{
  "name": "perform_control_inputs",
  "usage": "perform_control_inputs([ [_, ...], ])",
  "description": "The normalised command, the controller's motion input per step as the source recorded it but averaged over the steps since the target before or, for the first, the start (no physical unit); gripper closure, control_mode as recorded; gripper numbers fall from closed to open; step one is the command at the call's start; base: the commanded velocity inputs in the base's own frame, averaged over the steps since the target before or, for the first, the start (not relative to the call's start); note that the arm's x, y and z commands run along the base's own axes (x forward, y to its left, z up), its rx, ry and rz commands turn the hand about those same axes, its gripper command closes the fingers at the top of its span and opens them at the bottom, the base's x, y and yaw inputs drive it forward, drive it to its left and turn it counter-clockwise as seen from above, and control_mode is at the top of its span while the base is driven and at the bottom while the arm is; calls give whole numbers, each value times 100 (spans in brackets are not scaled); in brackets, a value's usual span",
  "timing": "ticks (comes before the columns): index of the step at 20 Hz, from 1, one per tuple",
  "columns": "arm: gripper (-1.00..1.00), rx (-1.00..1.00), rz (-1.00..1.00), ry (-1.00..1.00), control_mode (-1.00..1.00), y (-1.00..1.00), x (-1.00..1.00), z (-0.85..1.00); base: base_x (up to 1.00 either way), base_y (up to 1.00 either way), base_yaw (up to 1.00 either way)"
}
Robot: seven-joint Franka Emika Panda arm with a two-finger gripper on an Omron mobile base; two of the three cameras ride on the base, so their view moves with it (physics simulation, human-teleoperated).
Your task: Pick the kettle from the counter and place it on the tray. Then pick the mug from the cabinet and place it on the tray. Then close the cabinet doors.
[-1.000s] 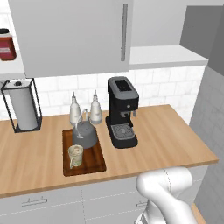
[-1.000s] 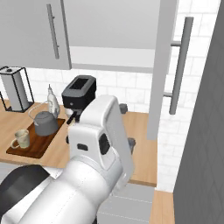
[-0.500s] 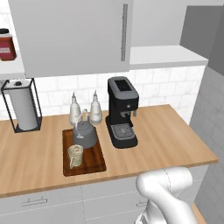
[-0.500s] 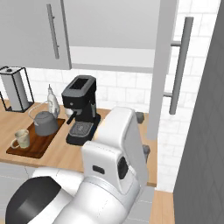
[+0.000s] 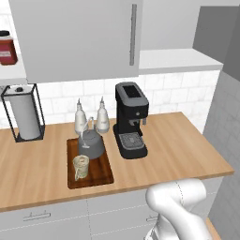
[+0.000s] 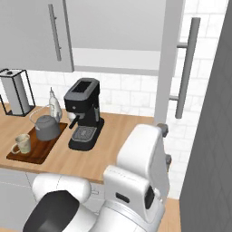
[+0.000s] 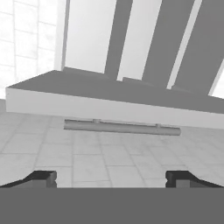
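while the kettle and the mug sit on the tray exactly as they did a second ago, the arm has swung: in the right base view its white forearm was in front of the coffee machine and now stands further over, toward the open cabinet door. that suggests both placing steps are done and only closing the doors is left. the gripper is spread wide with nothing between its fingertips, and it hasn't changed its spread over the last second. in the hand view, which is rolled over, the door handle lies straight ahead of the gripper as a slim grey bar running across the gap between the two tips, beyond them and not touching either. the door's thick edge stands just past the bar. so the door is in front of the gripper and near, but still apart from it. the tray, with the kettle and the mug on it, rests on the worktop well away from the gripper, off to the side the hand is turned away from. the other door also looks swung out, though i can't tell for sure. my guess is the next move is a push on the near door's face or its handle.
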Motion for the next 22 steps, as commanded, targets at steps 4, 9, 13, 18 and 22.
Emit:
perform_control_inputs([
  [4, -100, 4, 0, -1, -100, -39, 0, 0, 0, 0, 0],
  [9, -100, 3, 0, 0, -100, -37, 15, -1, 0, 0, 0],
  [13, -100, 7, 0, 0, -100, -16, 55, -3, 0, 0, 0],
  [18, -100, 5, 0, 0, -100, -17, 68, -10, 0, 0, 0],
  [22, -100, 3, 4, 0, -100, -17, 64, -14, 0, 0, 0],
])
